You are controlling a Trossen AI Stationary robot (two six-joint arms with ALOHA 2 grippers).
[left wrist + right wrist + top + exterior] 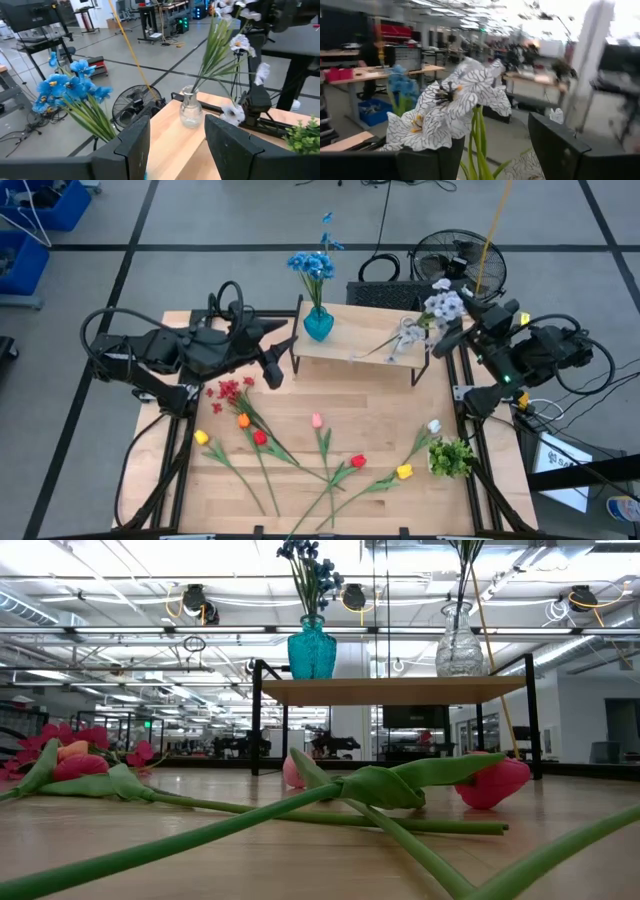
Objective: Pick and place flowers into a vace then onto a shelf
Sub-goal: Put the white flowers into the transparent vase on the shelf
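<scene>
Standing on the shelf (pixel 345 343): two vases (pixel 318 324) of flowers (pixel 312 264).

a robotics lab or open workshop hall. a wooden worktable (pixel 300 430) stands on a grey floor (pixel 230 210) marked with dark lines, with blue bins (pixel 40 205), a floor fan (pixel 450 255) and loose cables (pixel 385 265) around it. beyond it, rows of workbenches (pixel 365 75), monitors (pixel 27 15) and ceiling strip lights (pixel 120 570) fill the hall, and a person (pixel 370 57) sits at a bench.

a black floor fan (pixel 447 255) stands behind the table (pixel 300 430), near cables.
</scene>
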